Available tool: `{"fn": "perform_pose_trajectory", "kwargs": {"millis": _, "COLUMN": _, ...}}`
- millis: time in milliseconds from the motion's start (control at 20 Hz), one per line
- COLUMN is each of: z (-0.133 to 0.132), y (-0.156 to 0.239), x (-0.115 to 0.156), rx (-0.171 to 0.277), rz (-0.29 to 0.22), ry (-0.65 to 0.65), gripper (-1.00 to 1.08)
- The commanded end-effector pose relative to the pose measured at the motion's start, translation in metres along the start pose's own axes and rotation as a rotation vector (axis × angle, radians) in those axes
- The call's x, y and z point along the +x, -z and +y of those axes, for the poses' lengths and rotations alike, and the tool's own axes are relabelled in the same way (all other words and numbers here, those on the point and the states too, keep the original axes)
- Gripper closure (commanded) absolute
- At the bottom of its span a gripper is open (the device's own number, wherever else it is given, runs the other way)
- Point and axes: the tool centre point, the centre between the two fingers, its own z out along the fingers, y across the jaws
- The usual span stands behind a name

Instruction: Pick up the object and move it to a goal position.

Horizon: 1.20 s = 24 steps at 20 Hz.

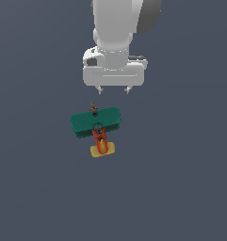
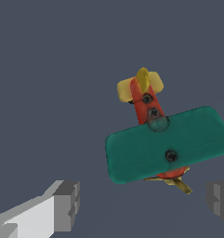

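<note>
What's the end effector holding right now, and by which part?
Nothing. The end effector is open, its fingers clear of the toy plane, which lies on the floor with nothing touching it.

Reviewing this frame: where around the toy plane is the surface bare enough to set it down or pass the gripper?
Bare surface surrounds the toy airplane on the exterior view's left, right and beyond its yellow tail. The only crowded spot is the propeller end, where the open gripper hangs close.

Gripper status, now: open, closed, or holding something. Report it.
Gripper: open, holding nothing; its fingers stand wide apart, and the toy airplane lies on the surface, untouched.
</note>
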Motion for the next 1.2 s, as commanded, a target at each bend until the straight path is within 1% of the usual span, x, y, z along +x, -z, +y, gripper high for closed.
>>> {"fn": "perform_pose_trajectory", "kwargs": {"millis": 0, "z": 0.000, "y": 0.000, "x": 0.000, "rx": 0.000, "rz": 0.000, "ry": 0.000, "gripper": -0.20}}
{"fn": "perform_pose_trajectory", "kwargs": {"millis": 300, "z": 0.000, "y": -0.002, "x": -0.001, "rx": -0.007, "rz": -0.008, "ry": 0.021, "gripper": -0.20}}
{"fn": "perform_pose_trajectory", "kwargs": {"millis": 600, "z": -0.002, "y": -0.009, "x": -0.004, "rx": -0.029, "rz": -0.032, "ry": 0.083, "gripper": -0.20}}
{"fn": "perform_pose_trajectory", "kwargs": {"millis": 850, "z": -0.003, "y": -0.019, "x": -0.008, "rx": -0.057, "rz": -0.065, "ry": 0.167, "gripper": -0.20}}
{"fn": "perform_pose_trajectory", "kwargs": {"millis": 1150, "z": -0.005, "y": -0.032, "x": -0.015, "rx": -0.098, "rz": -0.119, "ry": 0.297, "gripper": -0.20}}
